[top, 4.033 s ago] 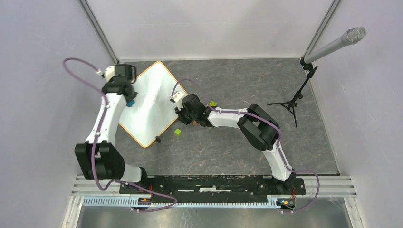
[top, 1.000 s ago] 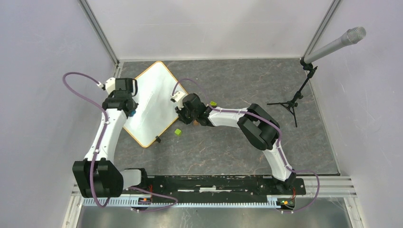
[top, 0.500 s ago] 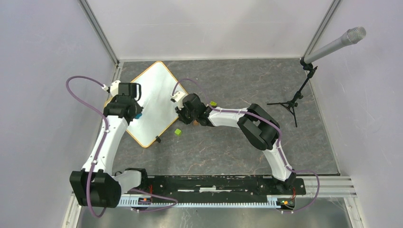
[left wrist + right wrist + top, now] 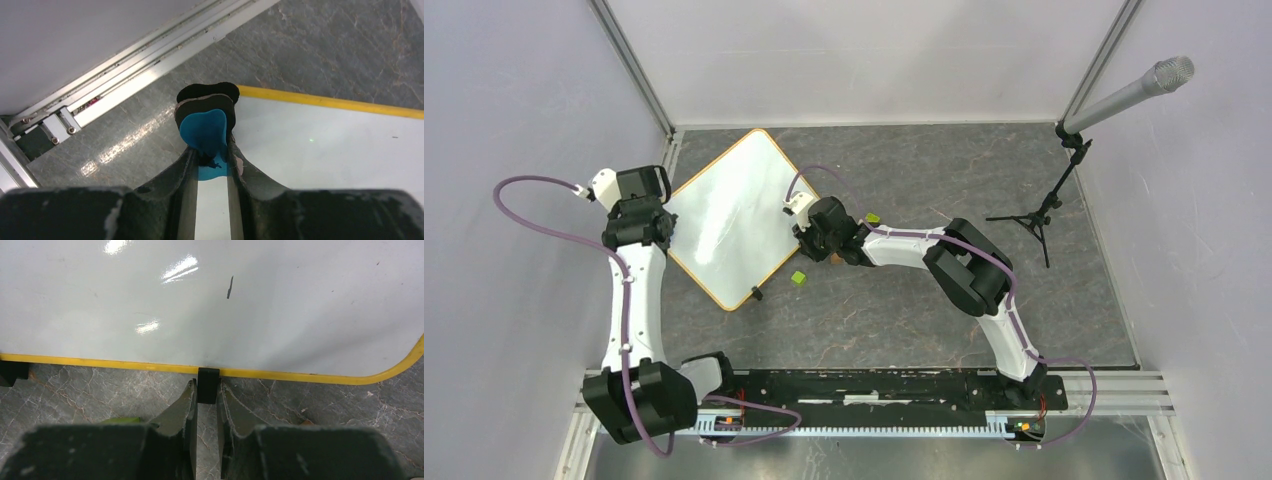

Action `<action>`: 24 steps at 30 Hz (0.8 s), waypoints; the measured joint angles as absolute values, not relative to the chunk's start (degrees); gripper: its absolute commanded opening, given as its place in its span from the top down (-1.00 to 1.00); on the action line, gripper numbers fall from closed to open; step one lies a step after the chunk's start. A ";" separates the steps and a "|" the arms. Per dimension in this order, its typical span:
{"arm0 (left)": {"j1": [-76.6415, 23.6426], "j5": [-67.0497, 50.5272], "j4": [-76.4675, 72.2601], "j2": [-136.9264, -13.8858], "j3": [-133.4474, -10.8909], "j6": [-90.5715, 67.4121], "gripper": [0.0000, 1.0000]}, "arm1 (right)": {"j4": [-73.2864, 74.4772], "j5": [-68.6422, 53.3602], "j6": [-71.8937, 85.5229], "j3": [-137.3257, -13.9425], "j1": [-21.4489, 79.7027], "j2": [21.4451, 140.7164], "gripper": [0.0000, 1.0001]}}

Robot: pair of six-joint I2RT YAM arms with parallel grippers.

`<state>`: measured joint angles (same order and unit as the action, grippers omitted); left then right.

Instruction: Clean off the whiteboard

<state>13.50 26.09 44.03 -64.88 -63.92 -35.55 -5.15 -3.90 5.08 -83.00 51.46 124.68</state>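
Note:
The whiteboard [image 4: 729, 215] lies flat on the grey table, turned like a diamond, with a yellow-orange rim; its surface looks white and glossy. My left gripper [image 4: 646, 228] is at the board's left edge, shut on a blue and black eraser [image 4: 206, 125] that straddles the rim in the left wrist view. The board [image 4: 325, 150] fills the right of that view. My right gripper [image 4: 809, 232] is at the board's right edge, shut on a small black clip [image 4: 208, 385] on the rim. The board [image 4: 225, 320] there shows one short dark mark [image 4: 230, 287].
Two small green blocks [image 4: 798, 279] [image 4: 873, 218] lie on the table near the right gripper. Another black clip [image 4: 755, 294] sits at the board's near corner. A microphone on a stand [image 4: 1044, 215] is at the right. Aluminium rails [image 4: 125, 85] and the wall run just left of the board.
My left arm has swung left, carrying the eraser from the board's left part out to its left edge. The right arm and the board have not moved.

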 measured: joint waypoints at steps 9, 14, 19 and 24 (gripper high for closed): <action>13.72 26.85 37.21 -64.84 -61.63 -34.30 0.69 | -5.15 -3.99 5.08 -83.00 51.44 124.68 1.00; 12.99 27.33 34.87 -64.77 -58.78 -33.74 0.69 | -5.17 -4.14 5.10 -83.02 51.35 124.68 1.00; 12.78 28.99 35.70 -65.52 -60.16 -33.52 0.70 | -5.17 -4.21 5.10 -83.02 51.35 124.68 1.00; 13.06 31.68 35.86 -67.94 -63.92 -33.52 0.70 | -5.15 -4.38 5.10 -83.02 51.29 124.68 1.00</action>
